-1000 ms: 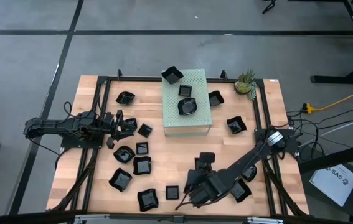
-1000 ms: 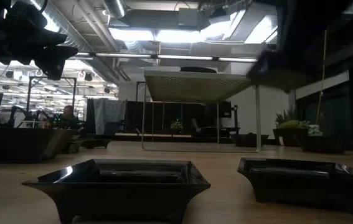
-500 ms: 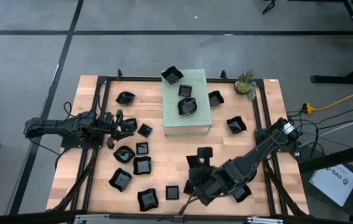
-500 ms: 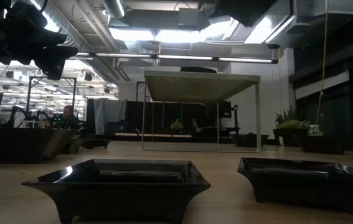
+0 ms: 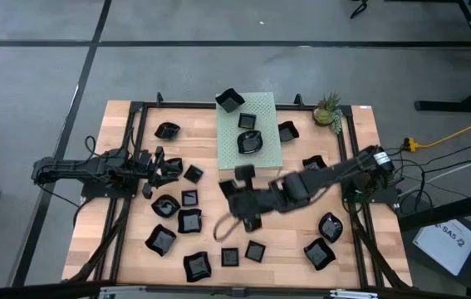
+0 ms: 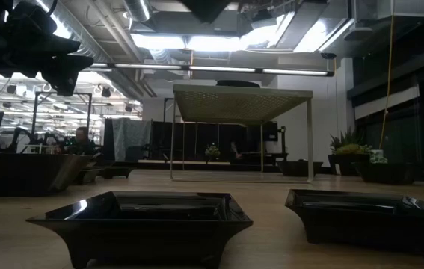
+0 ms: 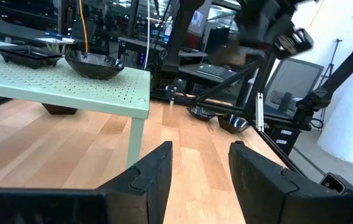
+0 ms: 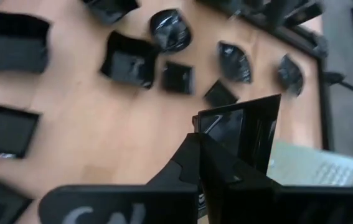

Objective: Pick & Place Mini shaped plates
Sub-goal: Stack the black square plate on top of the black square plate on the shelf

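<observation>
High view, from the left: the left gripper (image 5: pixel 169 169) hangs still in the air at the bench's (image 5: pixel 127 249) left side with its jaws apart and empty, small black dishes scattered around it. Mid-bench, the right gripper (image 5: pixel 237 199) has its jaws clamped on the rim of a square mini plate (image 8: pixel 241 134), carried edge-up above the wood. The pale green perforated box (image 5: pixel 270 112) lies just beyond those jaws, toward the far edge, three dishes already on top; the right arm is plainly nearer it.
</observation>
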Robot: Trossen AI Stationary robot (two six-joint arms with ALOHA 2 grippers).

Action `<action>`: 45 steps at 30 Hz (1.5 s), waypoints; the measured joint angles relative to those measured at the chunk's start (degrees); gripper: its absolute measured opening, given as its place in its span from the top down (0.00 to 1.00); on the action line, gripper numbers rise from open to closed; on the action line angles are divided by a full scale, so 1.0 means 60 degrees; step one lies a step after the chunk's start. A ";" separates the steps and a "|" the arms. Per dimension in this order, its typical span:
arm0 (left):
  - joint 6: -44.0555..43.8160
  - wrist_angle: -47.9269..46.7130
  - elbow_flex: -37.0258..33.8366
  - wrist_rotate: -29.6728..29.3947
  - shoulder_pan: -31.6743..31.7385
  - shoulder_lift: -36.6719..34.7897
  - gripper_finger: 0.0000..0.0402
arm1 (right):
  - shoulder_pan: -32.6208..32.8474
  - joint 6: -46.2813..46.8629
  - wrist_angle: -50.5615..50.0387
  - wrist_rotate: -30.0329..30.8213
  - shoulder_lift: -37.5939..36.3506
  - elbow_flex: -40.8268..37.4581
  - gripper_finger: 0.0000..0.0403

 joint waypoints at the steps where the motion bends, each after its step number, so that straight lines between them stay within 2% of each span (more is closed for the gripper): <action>1: 0.0000 0.0000 0.0001 -0.0001 -0.0001 0.0000 0.62 | -0.0221 -0.0191 0.0196 -0.0081 -0.0028 0.0000 0.99; 11: 0.0000 0.0000 0.0000 0.0000 -0.0002 0.0000 0.62 | -0.2196 -0.1195 0.1334 0.0386 -0.0113 0.0000 0.99; 19: 0.0000 0.0000 0.0003 -0.0001 0.0000 0.0000 0.62 | -0.3502 0.0001 0.0679 0.0821 -0.0113 0.0000 0.99; 31: 0.0000 0.0000 0.0000 -0.0004 -0.0001 -0.0001 0.62 | -0.4658 0.0821 -0.0749 0.0643 0.0086 0.0000 0.99; 37: 0.0000 0.0000 0.0001 -0.0003 -0.0001 0.0000 0.62 | -0.5189 0.0799 -0.0644 0.0137 0.0400 0.0000 0.99; 45: 0.0000 0.0000 0.0002 0.0000 -0.0004 -0.0001 0.62 | -0.5484 0.0865 -0.0669 0.0025 0.0603 0.0004 0.99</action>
